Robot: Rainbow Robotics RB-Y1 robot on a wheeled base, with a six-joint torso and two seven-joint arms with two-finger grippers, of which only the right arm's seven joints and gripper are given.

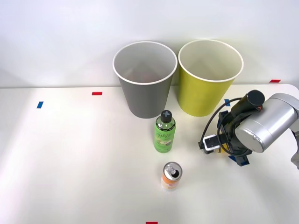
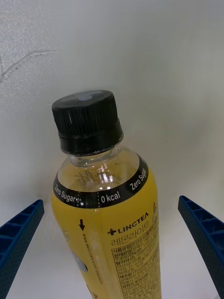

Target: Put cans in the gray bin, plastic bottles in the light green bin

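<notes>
A yellow bottle (image 2: 107,224) with a black cap, a clear neck and black print stands between the two fingers of my right gripper (image 2: 111,202). The gripper is open, with a gap on each side of the bottle. In the front view the gripper (image 1: 231,154) is low at the table's right, mostly hidden under the wrist. The translucent green plastic bottle (image 1: 164,132) stands upright mid-table. An orange-white can (image 1: 172,176) stands nearer the front. The gray bin (image 1: 145,100) and the light green bin (image 1: 203,98) stand side by side at the back.
Red tape marks (image 1: 96,93) and blue tape marks (image 1: 39,104) lie on the white table. A pale wall rises just behind the bins. A black cable (image 1: 219,114) loops from my wrist.
</notes>
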